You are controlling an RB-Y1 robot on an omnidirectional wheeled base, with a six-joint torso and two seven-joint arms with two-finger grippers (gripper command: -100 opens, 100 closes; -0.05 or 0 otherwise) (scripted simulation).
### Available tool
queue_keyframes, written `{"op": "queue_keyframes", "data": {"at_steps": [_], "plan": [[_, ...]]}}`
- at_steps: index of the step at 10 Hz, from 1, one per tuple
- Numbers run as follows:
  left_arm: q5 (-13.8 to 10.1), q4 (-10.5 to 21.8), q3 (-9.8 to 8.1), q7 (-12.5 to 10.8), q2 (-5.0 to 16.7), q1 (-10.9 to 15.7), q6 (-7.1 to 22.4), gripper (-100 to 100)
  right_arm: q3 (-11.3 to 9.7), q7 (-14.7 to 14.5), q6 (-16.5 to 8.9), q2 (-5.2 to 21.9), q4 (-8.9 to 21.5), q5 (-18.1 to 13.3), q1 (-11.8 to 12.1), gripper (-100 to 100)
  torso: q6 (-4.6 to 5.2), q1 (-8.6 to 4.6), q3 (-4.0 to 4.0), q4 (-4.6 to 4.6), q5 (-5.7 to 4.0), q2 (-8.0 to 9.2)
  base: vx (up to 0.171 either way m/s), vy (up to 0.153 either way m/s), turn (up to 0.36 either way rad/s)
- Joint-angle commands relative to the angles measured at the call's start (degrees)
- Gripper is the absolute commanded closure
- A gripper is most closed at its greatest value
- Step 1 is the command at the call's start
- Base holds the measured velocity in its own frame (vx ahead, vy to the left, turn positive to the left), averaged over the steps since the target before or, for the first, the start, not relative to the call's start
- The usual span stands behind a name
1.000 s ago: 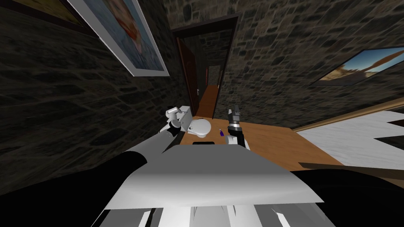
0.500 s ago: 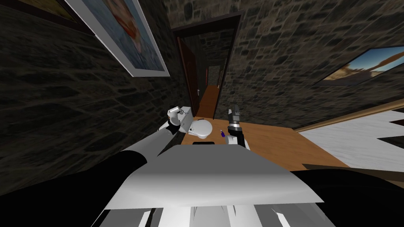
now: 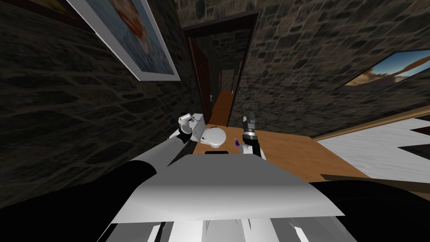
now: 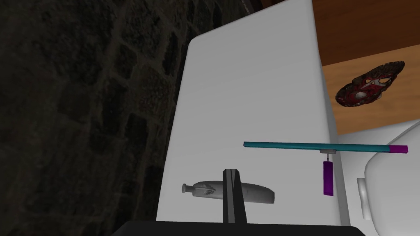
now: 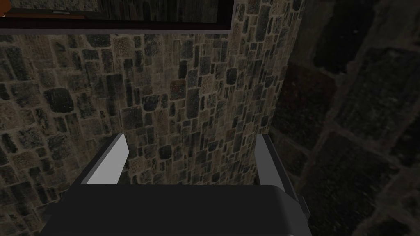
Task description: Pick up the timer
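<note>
The timer (image 4: 256, 194), a small grey bottle-shaped thing, lies on its side on the white toilet tank's top (image 4: 254, 90). My left gripper (image 4: 231, 172) hangs over it, shut, its two fingers pressed together into one dark blade crossing the timer's middle. Whether they pinch it I cannot tell. In the head view the left gripper (image 3: 190, 121) is at the tank (image 3: 199, 125) by the stone wall. My right gripper (image 3: 250, 117) is raised to the right of the toilet, open in the right wrist view (image 5: 188, 159) with nothing between its fingers.
A thin teal bar with a purple end (image 4: 287, 145) floats across the tank's edge, a purple piece (image 4: 327, 177) hanging from it. A dark red mask-like object (image 4: 369, 84) lies on the wooden floor beyond. The white toilet lid (image 3: 213, 136) is just right of the tank.
My left hand has edged slightly toward the tank, and the head view has shifted a little. The right arm has not moved.
</note>
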State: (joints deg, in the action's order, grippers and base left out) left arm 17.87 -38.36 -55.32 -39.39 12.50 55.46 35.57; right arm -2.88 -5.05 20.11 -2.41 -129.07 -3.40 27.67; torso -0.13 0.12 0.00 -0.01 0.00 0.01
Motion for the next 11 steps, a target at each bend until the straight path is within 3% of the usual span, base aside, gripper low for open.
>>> {"op": "queue_keyframes", "data": {"at_steps": [1,3,5,11], "plan": [[0.00,0.00,0.00,0.00,0.00,0.00,0.00,100,0.00,0.00,0.00,0.00,0.00,0.00,0.00,0,0.00,0.00,0.00,0.00,0.00,0.00,0.000,0.000,0.000],[0.00,0.00,0.00,0.00,0.01,0.00,0.00,100,0.00,0.00,0.00,0.00,0.00,0.00,0.00,0,0.00,0.03,0.00,0.00,0.01,-0.01,0.000,0.000,0.000],[0.03,0.15,-0.99,-0.49,-0.12,0.98,1.74,-100,0.00,0.00,0.00,0.00,0.00,0.00,0.00,0,0.00,0.04,-0.01,0.00,0.01,-0.01,-0.008,0.041,-0.007],[0.12,0.68,-4.18,-2.06,-0.55,4.14,7.38,-100,0.01,0.00,0.00,0.02,0.00,0.00,0.00,0,-0.02,0.59,0.06,0.02,0.14,0.10,-0.014,0.132,-0.021]]}}
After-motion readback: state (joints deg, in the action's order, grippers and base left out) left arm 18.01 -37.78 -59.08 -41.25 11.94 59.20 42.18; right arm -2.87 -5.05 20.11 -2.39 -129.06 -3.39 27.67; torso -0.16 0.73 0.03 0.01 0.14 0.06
